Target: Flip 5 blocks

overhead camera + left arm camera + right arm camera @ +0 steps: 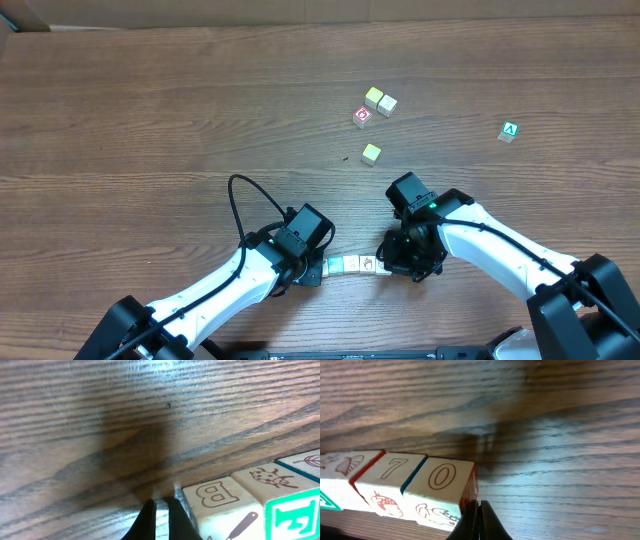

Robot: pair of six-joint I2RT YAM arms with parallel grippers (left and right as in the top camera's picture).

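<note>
Flanking blocks [350, 265] at tabletop's [150, 100] 6 o'clock with left fingers [146, 522] and right fingers [489, 522] shut, empty; presumably to squeeze and flip together.

A short straight row of pale wooden blocks [350, 265] lies between my left gripper [160, 510] and my right gripper [477, 510], each block touching the next. Just beside my left fingertips sits the B block [220, 497], then the animal block [267, 477] with a green F on its near face. Close against my right fingertips is the red-edged 0 block [440, 476], then the 7 block [395, 467], and the red-marked block [362, 116] lies beside two pale blocks, well ahead of my right gripper.
</note>
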